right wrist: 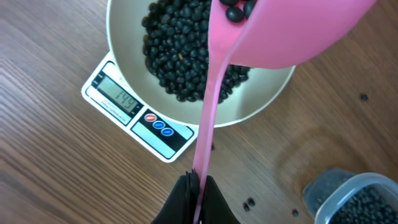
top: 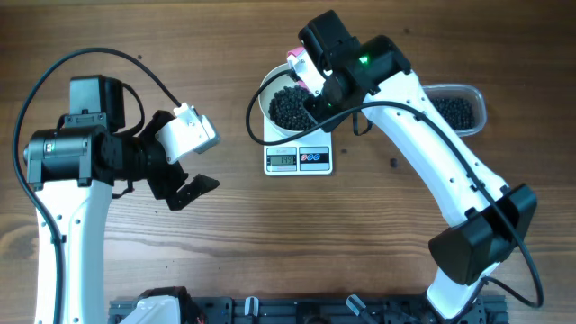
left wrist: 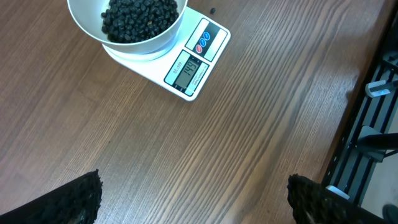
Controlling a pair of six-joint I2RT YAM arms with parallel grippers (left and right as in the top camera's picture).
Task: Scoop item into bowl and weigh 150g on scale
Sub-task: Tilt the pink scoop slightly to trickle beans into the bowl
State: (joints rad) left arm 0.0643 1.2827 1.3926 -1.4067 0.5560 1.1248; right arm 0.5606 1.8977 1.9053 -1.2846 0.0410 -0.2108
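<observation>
149 on the scale (right wrist: 134, 115)

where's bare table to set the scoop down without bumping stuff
Widest free patch: the table in front of the scale. Also between the left pincer and the bowl. Crowded: the bowl on the scale, the pink scoop in the right pincer over it, the tub, stray beads near it.
</observation>
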